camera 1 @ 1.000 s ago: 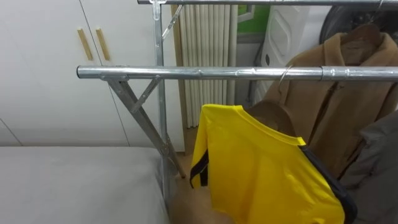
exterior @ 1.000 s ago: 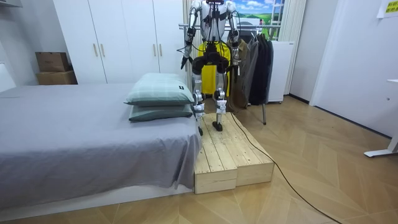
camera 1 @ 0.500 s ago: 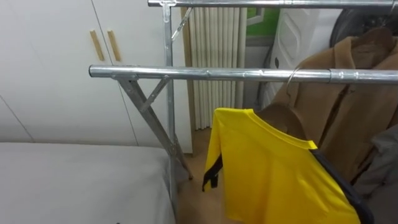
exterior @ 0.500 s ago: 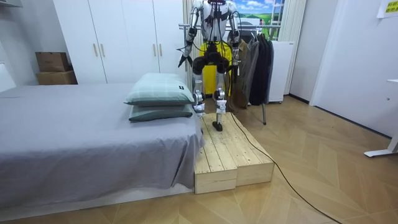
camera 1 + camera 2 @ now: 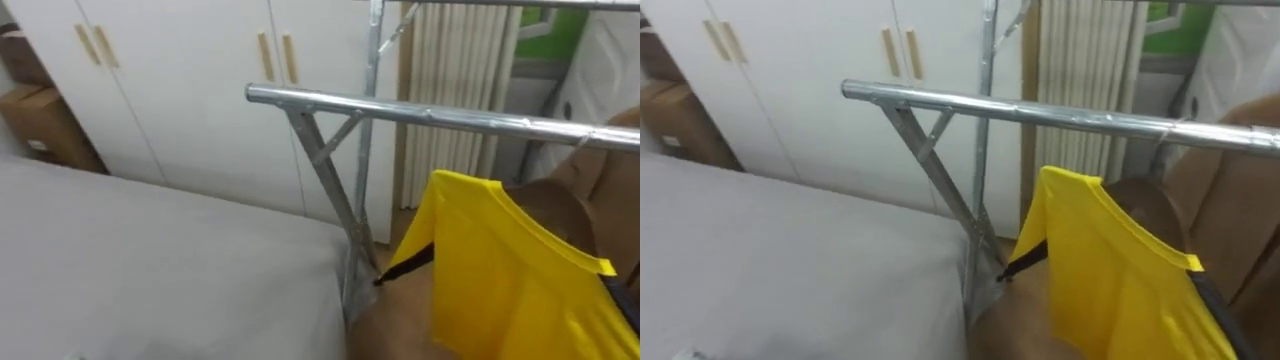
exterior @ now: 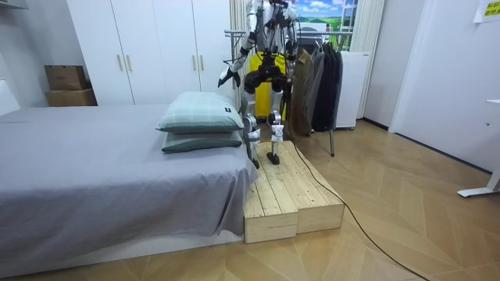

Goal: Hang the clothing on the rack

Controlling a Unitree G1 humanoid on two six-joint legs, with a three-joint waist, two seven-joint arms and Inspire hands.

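- One yellow short-sleeved shirt with a black sleeve edge (image 5: pixel 510 285) hangs in the lower right of the eye views, just under the rail and apart from the bed.
- Two silver metal clothes rails show: the near one (image 5: pixel 430 114) crosses the frame from the centre to the right edge. A second one (image 5: pixel 520 4) runs along the top edge.
- One upright silver post (image 5: pixel 372 110) and one slanted brace (image 5: pixel 325 175) stand between the shirt and the bed.
- One brown coat (image 5: pixel 618 165) hangs at the right edge, touching the shirt from behind.
- One grey-covered bed (image 5: pixel 150 270) fills the lower left.
- Four pale wooden door handles, in two pairs, sit on the white wardrobe (image 5: pixel 190 90) in the upper left.
- One brown cardboard box (image 5: pixel 40 120) shows at the left edge. The room view shows two, stacked.
- One cream pleated curtain (image 5: pixel 455 70) hangs behind the rails.
- In the room view the robot stands on a pale wooden slatted platform (image 6: pixel 293 199) between the bed and the rack.
- Two grey-green pillows (image 6: pixel 200 115) lie stacked at the bed's far right corner.
- Several dark coats (image 6: pixel 324 78) hang at the rack's right.
- The left robot hand (image 6: pixel 226 77) is held out above the pillows, holding nothing visible. It is open.
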